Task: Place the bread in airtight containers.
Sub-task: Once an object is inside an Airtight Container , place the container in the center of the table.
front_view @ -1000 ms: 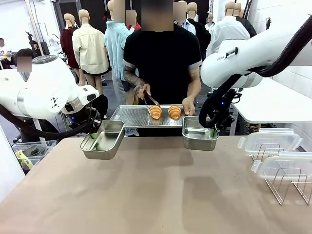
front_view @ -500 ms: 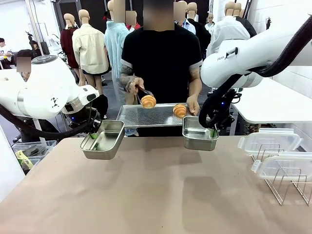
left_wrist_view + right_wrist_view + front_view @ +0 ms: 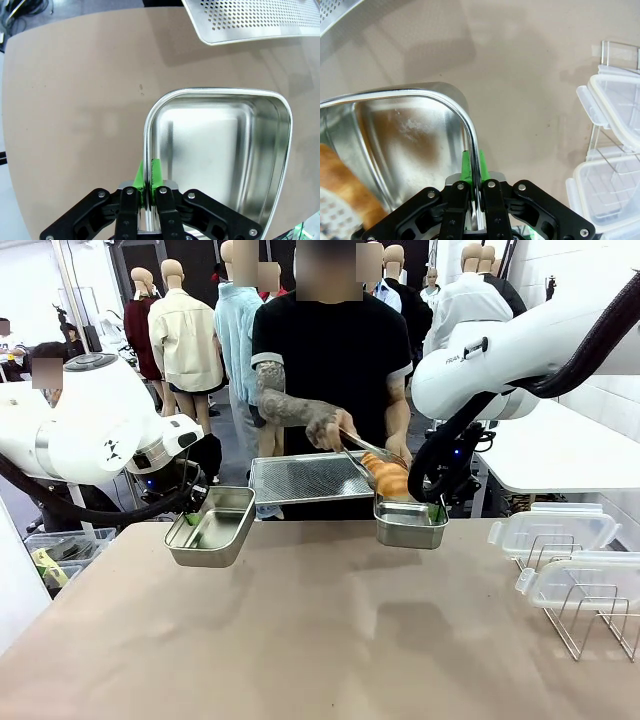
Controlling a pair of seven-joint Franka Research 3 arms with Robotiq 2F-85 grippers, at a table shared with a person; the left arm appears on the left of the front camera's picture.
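Front view: both claws are acting as fixtures. The left claw (image 3: 190, 516) is pinched right down on the rim of the left container (image 3: 212, 530), and the right claw (image 3: 440, 508) grips the right container (image 3: 408, 525) the same way. Both boxes look lifted off the desk (image 3: 320, 640) at its far edge, next to the perforated tray (image 3: 300, 480), I'd guess so the person has a short reach.

In the left wrist view the green pads (image 3: 156, 169) clamp the thin wall, and that box is bare inside.

The person's hand (image 3: 325, 427) works the tongs (image 3: 365, 447), with a croissant (image 3: 388, 478) just above the right container's mouth. The right wrist view shows crust low inside that box, but I can't tell if it's resting on the bottom. I also can't tell if the orange mass is one piece or both.

My read is that the first load is in progress and the left box comes next. The clear lids (image 3: 550, 530) sit off to my right, not yet fitted.

The main risk is a rim grip slipping as weight goes in.
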